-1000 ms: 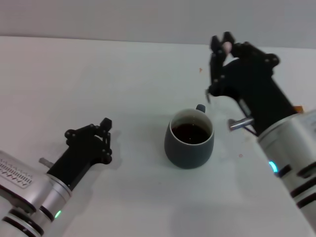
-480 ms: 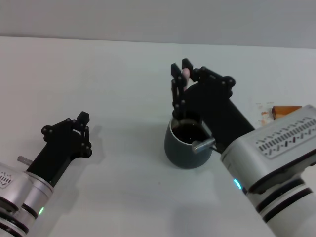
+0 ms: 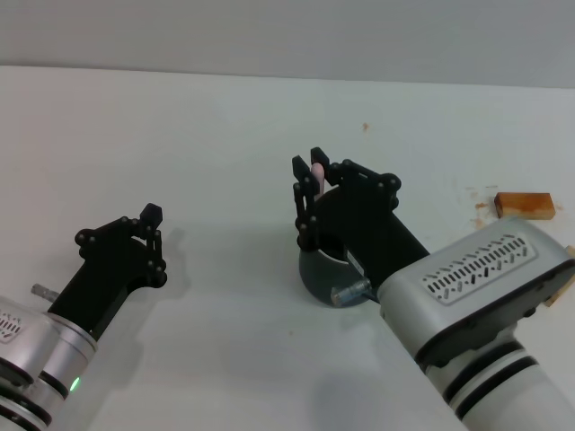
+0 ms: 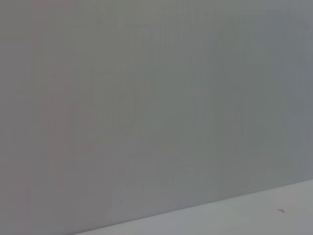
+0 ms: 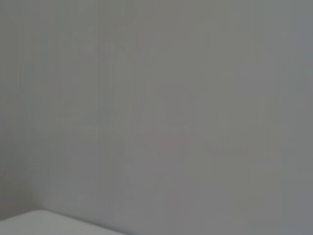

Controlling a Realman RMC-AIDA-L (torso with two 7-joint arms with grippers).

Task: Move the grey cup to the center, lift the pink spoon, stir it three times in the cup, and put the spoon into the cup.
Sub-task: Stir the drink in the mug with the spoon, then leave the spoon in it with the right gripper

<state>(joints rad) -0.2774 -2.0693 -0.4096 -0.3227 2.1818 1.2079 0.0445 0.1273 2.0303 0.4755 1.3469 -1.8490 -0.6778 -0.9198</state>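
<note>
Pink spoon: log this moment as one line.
right gripper shut on pink spoon | over grey cup | left gripper parked aside, left of cup

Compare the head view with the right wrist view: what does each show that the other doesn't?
Only the head view shows the right gripper pinching the slim pink-handled spoon above the squat slate-grey mug, the idle left gripper, and a tan wooden block. The right wrist view adds a corner of the table. Both show grey wall and white table.

A lab-like setup: bare white table (image 3: 180, 135), plain grey wall (image 3: 269, 31).
</note>
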